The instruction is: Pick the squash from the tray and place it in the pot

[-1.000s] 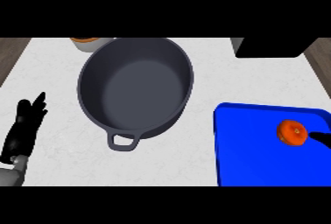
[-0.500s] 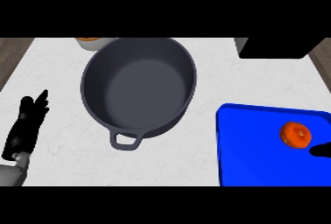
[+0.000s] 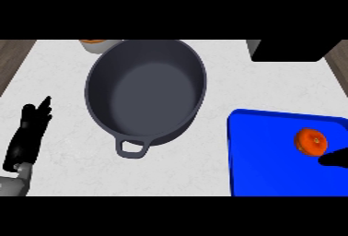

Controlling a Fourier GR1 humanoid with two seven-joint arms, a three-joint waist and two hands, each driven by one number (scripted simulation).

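Since a second ago the right hand (image 3: pixel 338 159) has slid back from the squash (image 3: pixel 312 141): then its dark tip lay against the squash's lower right side, now it sits just below and to the right, near but apart. Only that tip shows at the view's right edge, so I cannot tell whether the hand is spread or closed. The squash itself has hardly shifted.

The step in hand looks like the reach for the pick, and nothing is grasped yet. The squash lies on the tray (image 3: pixel 272 170), near its far right corner. It is a small, round, orange thing with a paler spot in its middle, and it looks smooth and likely to roll if nudged from one side.

Next, I judge, the right hand needs to come over or around the squash and close on it from both sides. Then it has to lift and carry it left across the counter (image 3: pixel 204 175) to the pot (image 3: pixel 146 92). The pot is well apart from the tray, wide, dark grey and with nothing in it.

The left hand (image 3: pixel 27 138) rests at the view's left edge, flat and straight, holding nothing.
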